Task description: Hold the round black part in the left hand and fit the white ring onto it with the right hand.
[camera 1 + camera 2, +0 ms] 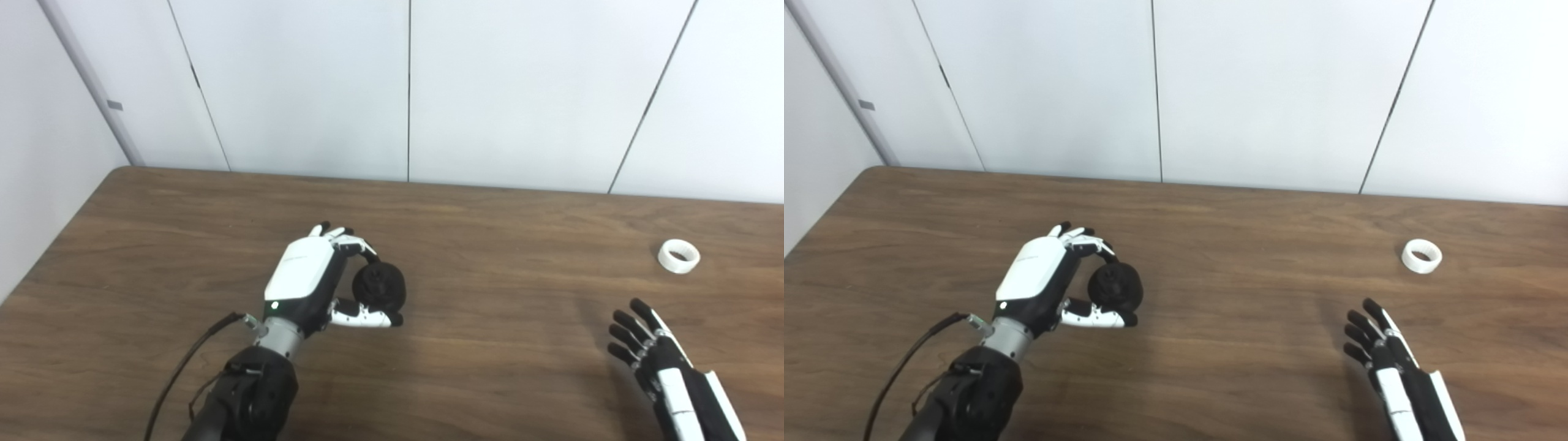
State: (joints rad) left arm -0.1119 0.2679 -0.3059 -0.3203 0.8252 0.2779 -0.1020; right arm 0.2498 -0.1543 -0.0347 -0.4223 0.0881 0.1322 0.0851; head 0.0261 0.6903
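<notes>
Fingers of left hand [306,275] pinched round black plastic part [380,286]; right hand [1387,361] spread, w/ small white ring [1421,256] well apart (on brown wooden table [490,343]).

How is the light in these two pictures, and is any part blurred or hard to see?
Left eye view: soft, even light, faint shadows only, no strong glare on the table; the round black part in the left hand is so dark that its details are lost. Right eye view: the same; the white ring is sharp, and the right hand is cut by the bottom edge.

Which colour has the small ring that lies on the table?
The ring is white; it shows best in the left eye view, on the brown wooden table.
</notes>
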